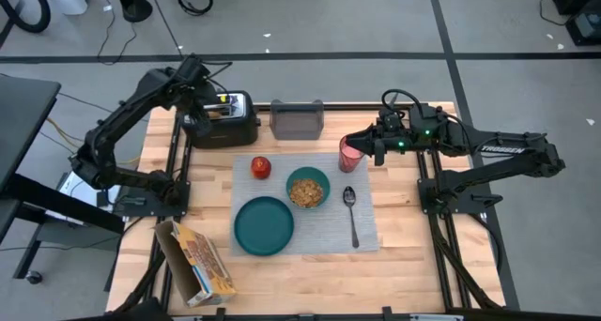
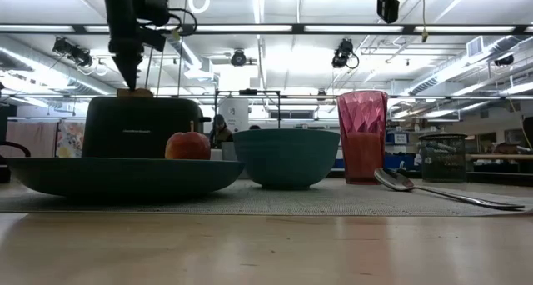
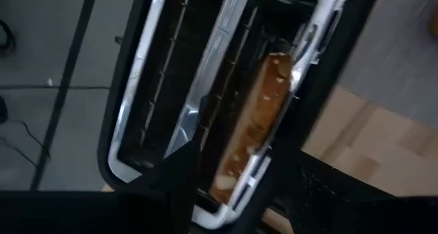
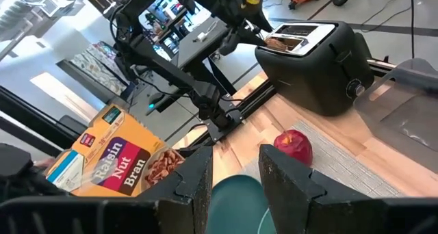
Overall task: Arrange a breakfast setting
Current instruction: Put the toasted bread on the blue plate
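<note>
The toast slice [image 3: 259, 118] stands upright in one slot of the black toaster [image 1: 225, 119], its top edge sticking out [image 2: 133, 92]. My left gripper [image 3: 233, 176] points down over the toaster [image 1: 207, 103], open, with one finger on each side of the toast's end. The grey placemat [image 1: 371, 232] carries the teal plate [image 1: 264, 224], the teal bowl [image 1: 307, 188] with cereal in it, the spoon [image 1: 351, 213], the red fruit [image 1: 260, 167] and the red cup [image 1: 349, 156]. My right gripper [image 1: 364, 145] is open and empty, high beside the cup [image 2: 386, 6].
A small grey tray [image 1: 298, 119] stands to the right of the toaster at the table's far edge. An open cereal box [image 1: 197, 260] stands at the near left corner. Bare wood shows to the right of the placemat and along the near edge.
</note>
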